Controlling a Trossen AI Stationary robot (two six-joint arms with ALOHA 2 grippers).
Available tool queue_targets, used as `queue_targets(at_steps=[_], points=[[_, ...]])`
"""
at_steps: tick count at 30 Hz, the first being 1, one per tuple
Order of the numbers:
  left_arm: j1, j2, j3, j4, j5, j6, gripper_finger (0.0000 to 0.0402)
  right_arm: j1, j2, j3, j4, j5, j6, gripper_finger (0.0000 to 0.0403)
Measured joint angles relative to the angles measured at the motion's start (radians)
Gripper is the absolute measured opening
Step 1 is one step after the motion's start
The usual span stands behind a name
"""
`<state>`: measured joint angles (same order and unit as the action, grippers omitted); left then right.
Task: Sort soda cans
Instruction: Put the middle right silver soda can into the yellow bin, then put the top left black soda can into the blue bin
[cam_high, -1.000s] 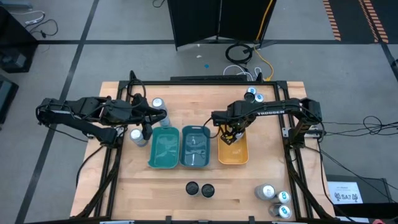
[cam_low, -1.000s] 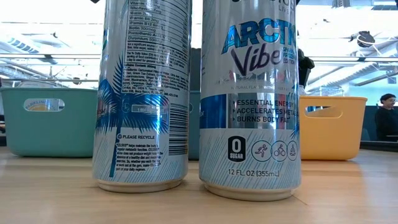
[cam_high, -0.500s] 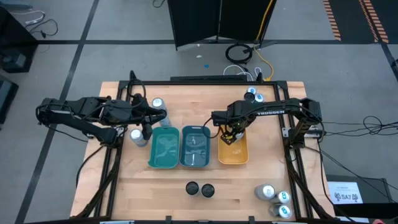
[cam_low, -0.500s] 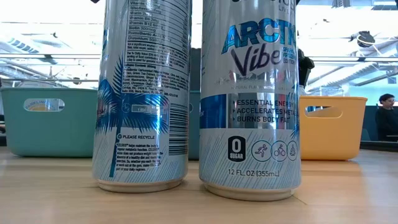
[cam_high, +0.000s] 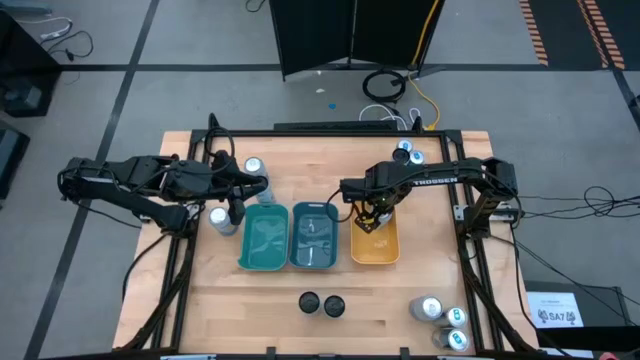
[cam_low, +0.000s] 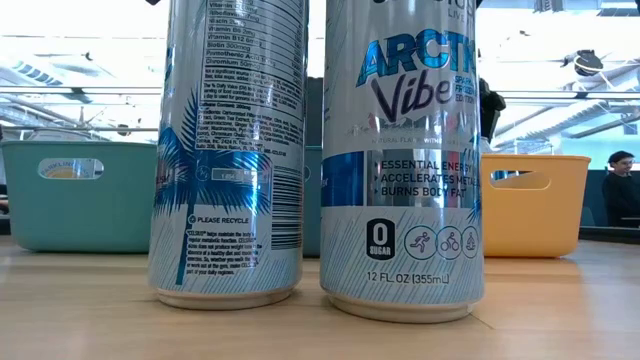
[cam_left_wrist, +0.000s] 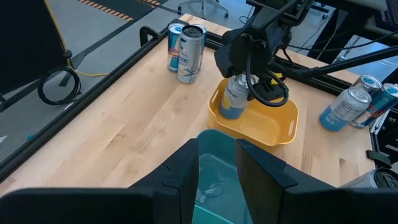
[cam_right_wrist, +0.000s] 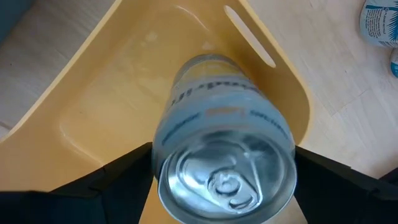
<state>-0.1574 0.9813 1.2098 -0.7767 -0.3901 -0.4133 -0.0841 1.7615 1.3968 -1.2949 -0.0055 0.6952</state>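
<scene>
Since most cans are loose on the tabletop (cam_high: 210, 300), I'd say the sort has barely started. The right pincer (cam_left_wrist: 252, 84) is pinching a silver can (cam_right_wrist: 224, 140) by its sides and holds it upright just inside the orange tray (cam_high: 388, 255); I can't tell whether it touches the tray floor yet.

Still out: two dark-topped cans (cam_high: 321, 303) at the near edge, three cans (cam_high: 441, 318) at the near right corner, three cans (cam_left_wrist: 186, 45) at the far edge, and two more by the left arm. The teal trays (cam_high: 262, 262) look canless.

The left pincer (cam_left_wrist: 216, 165) hovers spread over a teal tray, gripping nothing.
</scene>
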Motion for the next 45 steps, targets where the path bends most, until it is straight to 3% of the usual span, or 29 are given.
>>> queue_targets(at_steps=[16,28,35,45], points=[[0.0,0.0,0.0,0.0,0.0,0.001,0.0116,0.0,-0.008,0.0,0.0,0.006,0.0,0.0373],[0.0,0.0,0.0,0.001,0.0,0.0,0.0116,0.0,-0.15,-0.001,0.007,0.009,0.066,0.0373],[0.0,0.0,0.0,0.001,-0.004,0.0,0.0116,0.0,-0.255,-0.001,0.022,0.155,0.121,0.0373],[0.0,0.0,0.0,0.001,-0.007,0.0,0.0116,-0.003,-0.319,-0.001,0.012,0.277,0.186,0.0373]])
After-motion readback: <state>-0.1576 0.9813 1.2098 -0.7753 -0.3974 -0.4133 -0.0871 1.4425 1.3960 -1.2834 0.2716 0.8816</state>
